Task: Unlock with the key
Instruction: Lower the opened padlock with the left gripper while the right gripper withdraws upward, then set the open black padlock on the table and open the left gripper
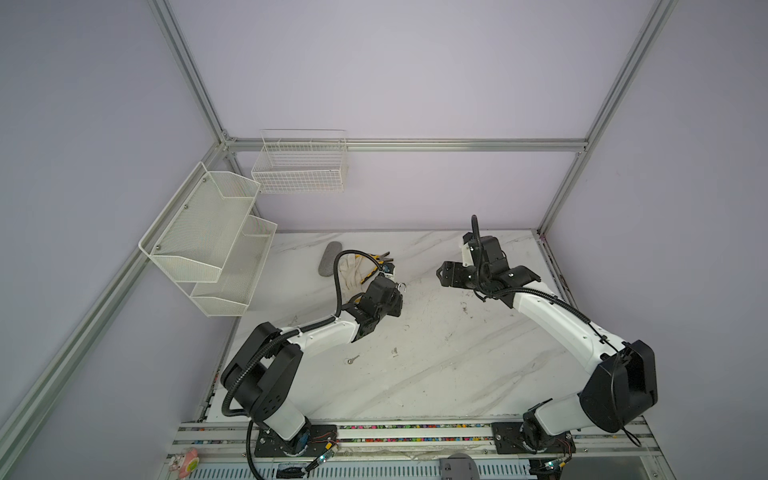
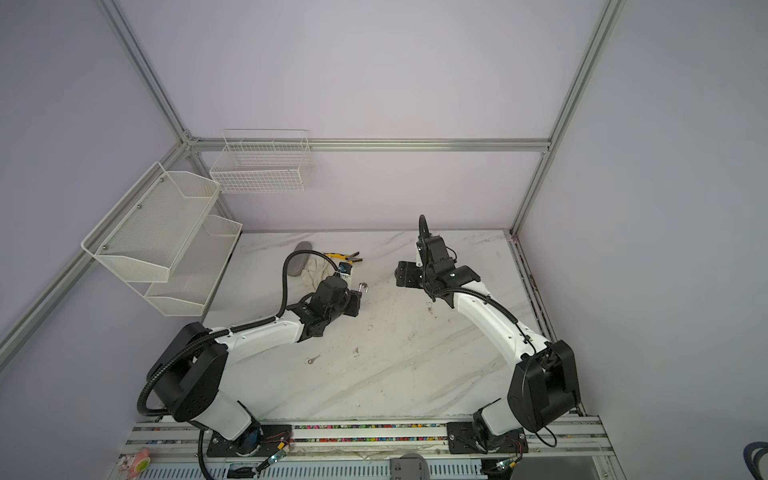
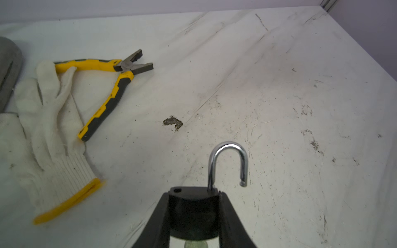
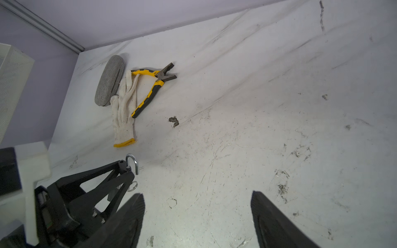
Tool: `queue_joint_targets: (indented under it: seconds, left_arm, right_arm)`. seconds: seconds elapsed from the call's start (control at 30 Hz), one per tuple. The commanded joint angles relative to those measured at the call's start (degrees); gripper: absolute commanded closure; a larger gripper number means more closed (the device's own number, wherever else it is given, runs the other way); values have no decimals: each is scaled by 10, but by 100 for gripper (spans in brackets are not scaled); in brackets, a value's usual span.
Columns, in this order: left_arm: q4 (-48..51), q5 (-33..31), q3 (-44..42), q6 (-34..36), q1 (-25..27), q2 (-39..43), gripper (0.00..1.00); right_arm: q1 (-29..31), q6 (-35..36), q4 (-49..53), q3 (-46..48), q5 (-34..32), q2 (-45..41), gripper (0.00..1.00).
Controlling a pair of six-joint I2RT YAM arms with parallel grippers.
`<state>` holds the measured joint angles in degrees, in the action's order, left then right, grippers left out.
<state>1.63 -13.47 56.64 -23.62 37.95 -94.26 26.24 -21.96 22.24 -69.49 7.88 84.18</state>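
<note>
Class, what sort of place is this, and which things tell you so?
Probably a robotics lab test cell: robot arms bolted to a rail, an aluminium frame around plain walls, and a scuffed worktop.

Both top views: high above the front rail, tilted down, far off, whole table [image 1: 436,374] in near-identical framing. Left wrist: low and close, looking along the tabletop past the padlock [image 3: 193,210] toward pliers [image 3: 120,85] and glove [image 3: 53,150]. Right wrist: higher, farther back, facing the far left corner, with the same padlock, pliers and glove shared.
</note>
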Motion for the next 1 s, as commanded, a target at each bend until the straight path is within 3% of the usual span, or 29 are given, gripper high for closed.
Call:
queue_joint_targets:
  seconds: [0.0, 0.3, 0.97]
  left_arm:
    - [113, -26, 117, -82, 0, -47, 100]
    - [246, -90, 272, -112, -5, -183, 100]
    - [282, -59, 321, -145, -21, -252, 98]
  right_arm:
    - [-11, -40, -78, 25, 34, -6, 19]
    - [-25, -49, -128, 77, 46, -16, 19]
    - [-34, -35, -129, 86, 40, -9, 19]
